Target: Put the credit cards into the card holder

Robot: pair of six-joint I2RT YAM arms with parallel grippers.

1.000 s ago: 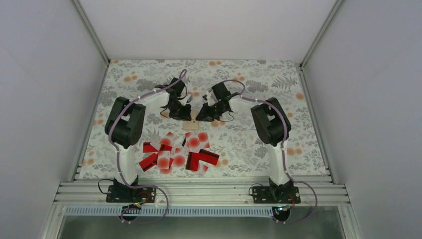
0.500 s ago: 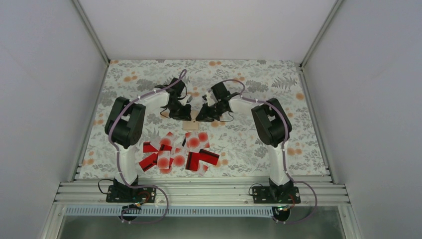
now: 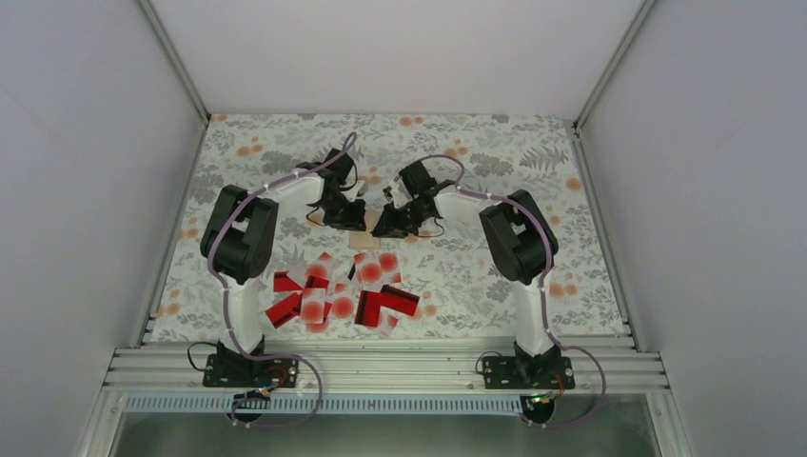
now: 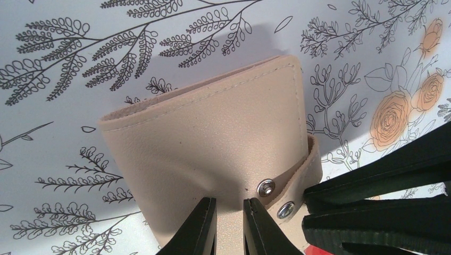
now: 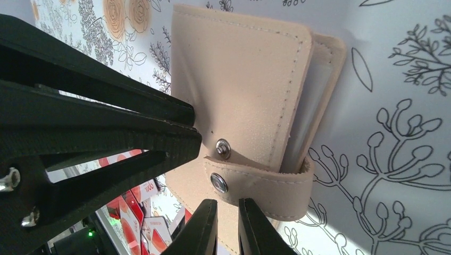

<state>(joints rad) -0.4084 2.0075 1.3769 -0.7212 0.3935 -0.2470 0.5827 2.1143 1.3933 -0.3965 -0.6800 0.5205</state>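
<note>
The tan card holder point(image 4: 213, 133) lies folded on the flowered mat, with its snap strap point(image 5: 260, 183) undone and curled round one side. My left gripper point(image 4: 230, 226) is shut on the holder's near edge, beside the snap stud point(image 4: 265, 186). My right gripper point(image 5: 227, 226) is part open at the holder's edge just under the strap. The two grippers meet over the holder point(image 3: 364, 244) in the top view: the left one point(image 3: 354, 221), the right one point(image 3: 383, 227). The credit cards point(image 3: 343, 295), red and white with red dots, lie in a loose pile nearer the arm bases. Some show in the right wrist view point(image 5: 127, 218).
The mat point(image 3: 476, 162) covers the table between white walls. An aluminium rail point(image 3: 400, 367) carries the arm bases at the near edge. The card pile lies just in front of the holder.
My right gripper has shifted slightly left, closer onto the holder. The left arm and the card pile have not visibly moved.
</note>
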